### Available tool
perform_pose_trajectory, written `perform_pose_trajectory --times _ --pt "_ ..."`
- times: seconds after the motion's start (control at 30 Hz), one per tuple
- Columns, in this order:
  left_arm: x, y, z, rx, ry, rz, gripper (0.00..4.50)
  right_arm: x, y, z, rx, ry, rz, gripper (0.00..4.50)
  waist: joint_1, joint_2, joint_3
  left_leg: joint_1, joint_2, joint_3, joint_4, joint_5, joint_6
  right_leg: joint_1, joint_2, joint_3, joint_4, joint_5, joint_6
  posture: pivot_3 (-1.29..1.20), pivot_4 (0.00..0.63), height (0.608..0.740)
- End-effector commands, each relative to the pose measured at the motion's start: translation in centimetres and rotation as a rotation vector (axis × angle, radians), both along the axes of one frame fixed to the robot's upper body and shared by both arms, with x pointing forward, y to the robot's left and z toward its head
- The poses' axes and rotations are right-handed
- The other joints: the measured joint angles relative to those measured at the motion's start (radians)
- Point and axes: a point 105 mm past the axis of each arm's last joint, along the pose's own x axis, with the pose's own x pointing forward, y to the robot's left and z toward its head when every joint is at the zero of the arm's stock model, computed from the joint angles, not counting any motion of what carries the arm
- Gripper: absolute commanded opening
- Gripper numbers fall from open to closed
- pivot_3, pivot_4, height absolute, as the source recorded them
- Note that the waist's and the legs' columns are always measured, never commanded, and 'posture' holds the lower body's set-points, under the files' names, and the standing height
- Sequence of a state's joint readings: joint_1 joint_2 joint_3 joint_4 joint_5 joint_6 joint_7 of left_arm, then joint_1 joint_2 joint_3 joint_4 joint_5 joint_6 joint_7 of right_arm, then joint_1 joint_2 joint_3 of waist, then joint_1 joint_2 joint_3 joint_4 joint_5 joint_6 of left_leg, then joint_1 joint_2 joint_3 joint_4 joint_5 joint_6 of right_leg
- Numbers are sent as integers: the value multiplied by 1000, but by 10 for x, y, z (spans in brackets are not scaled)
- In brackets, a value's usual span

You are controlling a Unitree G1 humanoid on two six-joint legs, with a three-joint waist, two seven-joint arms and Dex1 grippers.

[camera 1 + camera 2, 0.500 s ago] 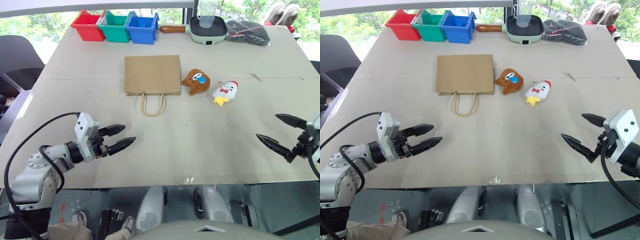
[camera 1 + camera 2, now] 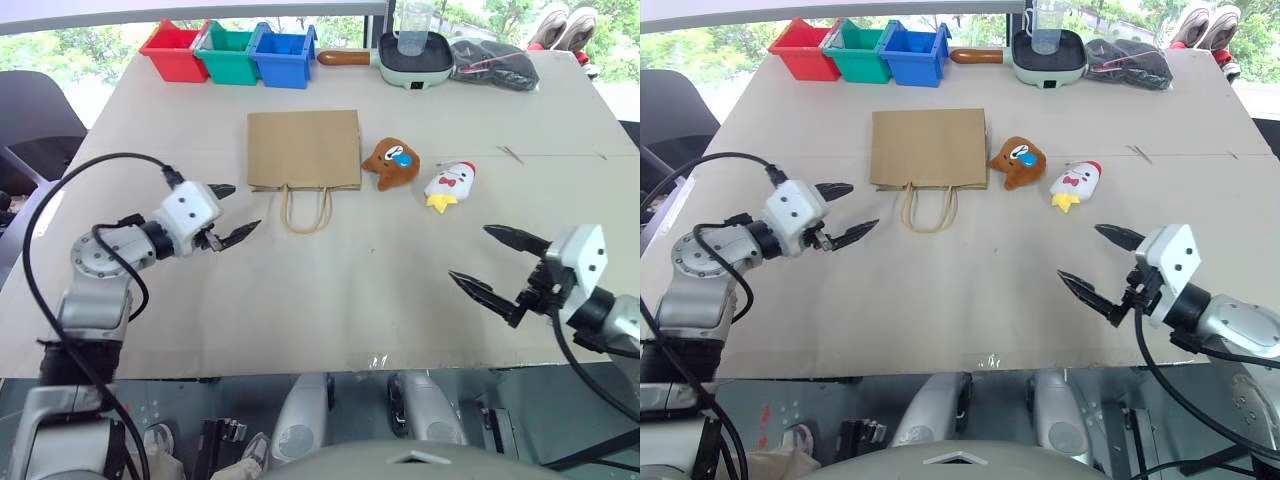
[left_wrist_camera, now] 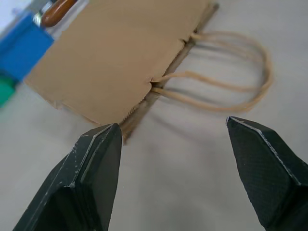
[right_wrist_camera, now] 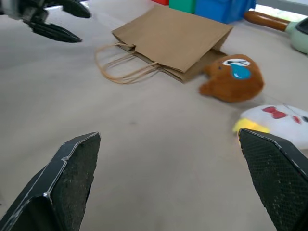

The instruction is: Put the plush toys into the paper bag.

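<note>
The paper bag lies flat on the table, its cord handles toward me. Just right of it sits the brown plush toy, and further right lies the white chicken plush toy. My left gripper hovers open, left of the bag's handles and pointing at them; the left wrist view has the bag's mouth edge between its fingers. My right gripper hangs open at the near right, short of the chicken, with nothing between its fingers.
Red, green and blue bins line the far edge. A pan holding a clear cup and a dark bundle sit at the far right. The table's near edge runs well below both grippers.
My left gripper has moved forward and toward the bag's handles. My right gripper has moved inward from the right edge toward the table's middle. Bag and toys lie as before.
</note>
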State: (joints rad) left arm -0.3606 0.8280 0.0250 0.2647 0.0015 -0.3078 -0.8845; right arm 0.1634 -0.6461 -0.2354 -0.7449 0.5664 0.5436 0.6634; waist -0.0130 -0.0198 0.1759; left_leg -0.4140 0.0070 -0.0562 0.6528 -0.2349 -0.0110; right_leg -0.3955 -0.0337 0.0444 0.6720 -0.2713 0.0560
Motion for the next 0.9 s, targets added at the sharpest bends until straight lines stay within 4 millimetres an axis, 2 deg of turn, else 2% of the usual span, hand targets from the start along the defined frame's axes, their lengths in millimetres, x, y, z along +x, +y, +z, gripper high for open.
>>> perform_pose_trajectory --times 0.03,0.13,0.2,0.23,0.3,0.43,0.47,0.5,0.57,0.6,0.67,0.73,0.83,0.9 --pt "7 -17 -4 111 -86 -122 3782 -3 13 6 5 -49 10 4500 1 0 0 0 0 -1 0 0 0 0 0 0 0 0 0 0 150 740" --pt "18 -38 -4 139 -161 -200 3782 -1 13 1 -7 -44 -28 4500 5 0 0 0 -1 -2 0 0 0 0 0 -2 1 0 0 0 150 740" --pt "22 -45 -8 176 -171 -234 3782 1 10 0 -9 -51 -58 4500 4 -1 0 -1 -1 -2 1 0 0 0 0 -2 1 0 0 0 150 740" --pt "24 -46 -11 183 -170 -244 3271 1 10 0 -8 -54 -65 4500 2 -2 -1 -1 -1 -2 1 0 0 0 0 -2 1 0 0 0 150 740" --pt "25 -51 -14 164 -132 -268 2524 3 8 -2 -13 -61 -82 4500 -5 -2 -1 0 -1 -2 1 0 0 0 0 -1 2 0 0 0 150 740" --pt "28 -68 -9 38 -71 -297 459 4 11 -6 -5 -73 -116 4500 -4 -2 -1 0 -1 -3 1 0 0 0 1 -2 5 0 0 0 150 740" --pt "27 -70 -9 -53 6 -281 113 5 14 -8 -4 -75 -115 4500 -4 -2 -1 0 -1 -2 1 0 0 0 1 -2 5 0 0 0 150 740" --pt "25 -71 -10 -122 67 -276 41 6 16 -9 -3 -77 -114 4500 -5 -2 -1 0 -1 -2 1 0 0 0 1 -2 5 0 0 0 150 740" --pt "19 -79 2 -413 252 -258 0 15 15 -7 43 -77 -161 3980 -9 -2 -1 0 -1 -2 2 0 0 0 1 -2 6 0 0 0 150 740" --pt "12 -84 16 -592 368 -268 0 19 19 -6 58 -88 -160 3579 -12 -2 -1 0 0 -2 2 0 0 0 1 -2 6 0 0 0 150 740" --pt "-9 -93 39 -802 537 -343 0 27 30 -6 74 -100 -152 2596 -23 -1 0 0 2 -4 2 0 0 0 1 -2 6 0 0 0 150 740" --pt "-27 -98 55 -915 649 -389 0 32 45 -10 69 -92 -121 1672 -27 -1 0 0 3 -7 3 0 0 0 1 -3 7 0 0 0 150 740" --pt "-39 -102 69 -1010 709 -388 0 40 65 -14 71 -83 -72 172 -27 0 0 1 3 -9 2 0 0 0 1 -3 7 0 0 0 150 740" --pt "-52 -109 73 -1029 740 -414 0 52 97 -8 108 -84 29 49 -29 0 0 1 2 -8 2 0 0 0 1 -2 7 0 0 0 150 740"
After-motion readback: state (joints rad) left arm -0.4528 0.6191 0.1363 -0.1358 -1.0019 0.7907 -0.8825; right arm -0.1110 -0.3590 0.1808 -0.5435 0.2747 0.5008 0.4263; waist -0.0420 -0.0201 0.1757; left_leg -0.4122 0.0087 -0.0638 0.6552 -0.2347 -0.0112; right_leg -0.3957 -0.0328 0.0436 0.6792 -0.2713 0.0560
